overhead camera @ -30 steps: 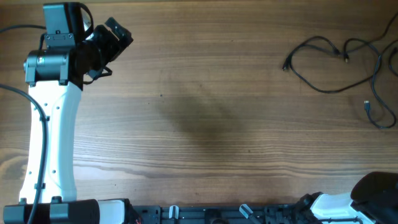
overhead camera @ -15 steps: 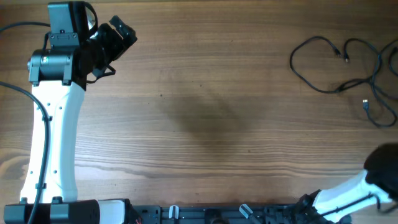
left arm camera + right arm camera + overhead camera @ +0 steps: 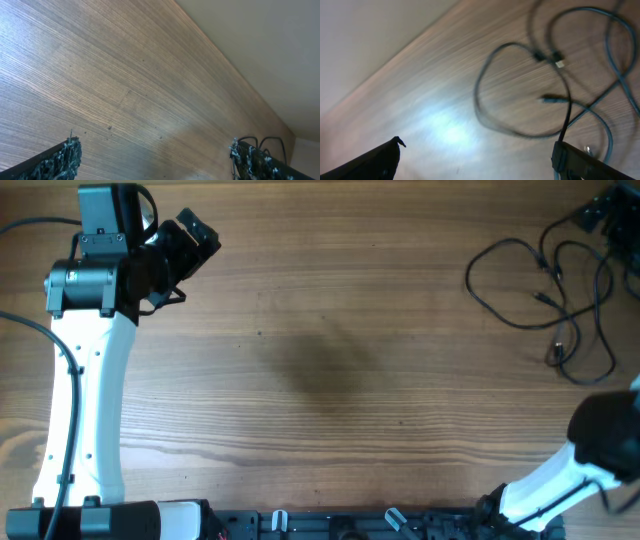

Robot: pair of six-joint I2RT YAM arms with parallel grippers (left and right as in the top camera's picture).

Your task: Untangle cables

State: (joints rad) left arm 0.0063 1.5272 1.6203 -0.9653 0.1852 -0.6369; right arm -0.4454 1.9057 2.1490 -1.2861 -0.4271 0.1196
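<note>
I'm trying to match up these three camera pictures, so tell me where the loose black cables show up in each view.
Overhead: the cables lie in loose loops at the upper right.
Left wrist: the cables show small and far off at the lower right.
Right wrist: the cables fill the right half, blurred.
Shared landmark: the wooden table that they lie on.

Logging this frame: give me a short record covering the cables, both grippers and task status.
cables: loose loops crossing one another, lying on the table at its right side, small plugs visible
left gripper: open, empty, over bare wood at the left side, far from the cables
right gripper: open, nothing between its fingers, above the cables
status: loops still crossed, not yet untangled
</note>
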